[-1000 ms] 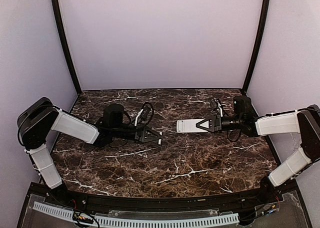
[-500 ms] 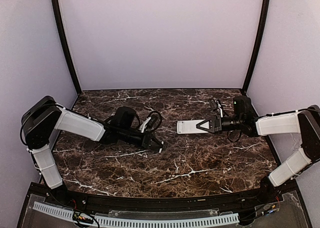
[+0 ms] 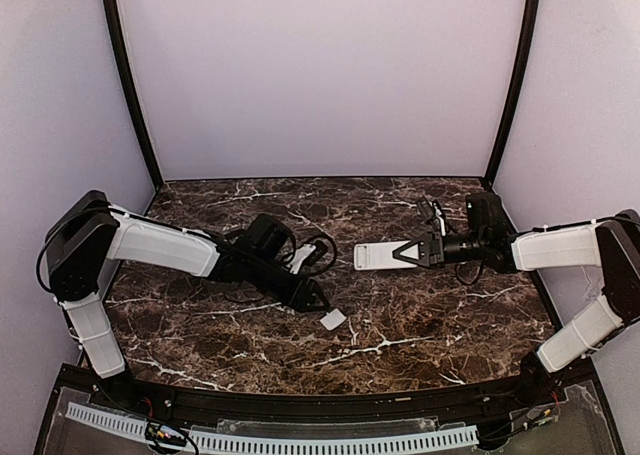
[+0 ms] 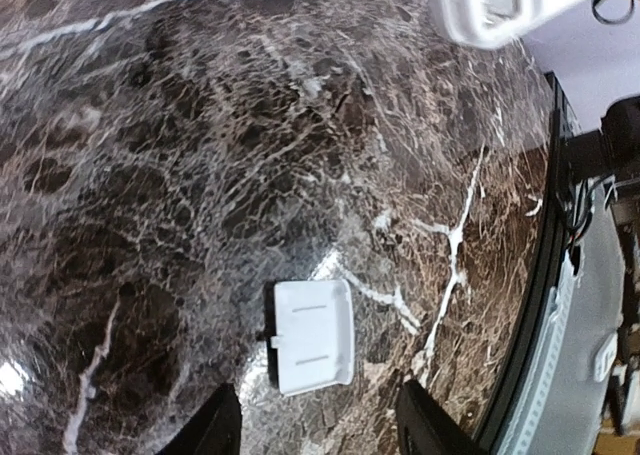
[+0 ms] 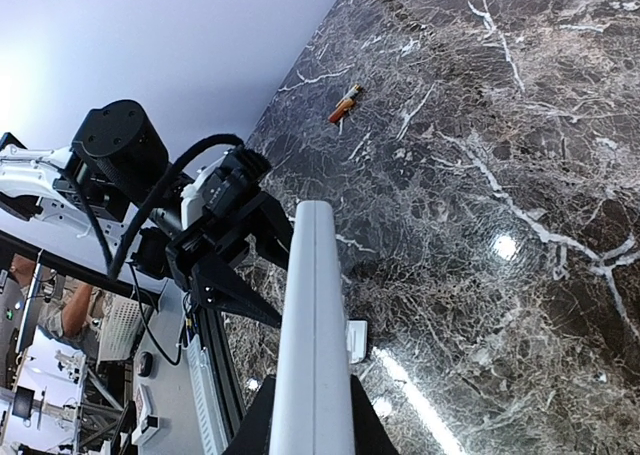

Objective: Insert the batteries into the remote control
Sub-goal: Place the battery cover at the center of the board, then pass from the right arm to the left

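- The slim white rectangular remote control [image 3: 378, 255] sat a little toward 2 o'clock from the middle of the dark marbled table [image 3: 400, 335] in the overhead view. Its free end pointed to 9 o'clock, and it looked to be held clear of the surface.
- The right gripper [image 3: 405, 253] was clenched on the remote control's 3 o'clock end, one finger on either side.
- Of the batteries [image 5: 344, 105], I could make out only one small orange-red cylindrical shape. It showed in the right wrist view, lying on the table at 12 o'clock beyond the remote's tip and well apart from it. I could not tell whether it was one cell or two end to end, and I could not find it from overhead.
- A small flat white square plastic cover [image 3: 333, 319] with two slots lay flat on the table at 7 o'clock from the remote control, near it but apart. I took it for the battery door.
- The left gripper [image 3: 318, 301] hung just beside the cover at its 10 o'clock, fingers spread and grasping nothing.
- By my reckoning the door was off and set down, so the opening step was done.
- Fetching the batteries, seating them in the remote control and refitting the cover all remained.
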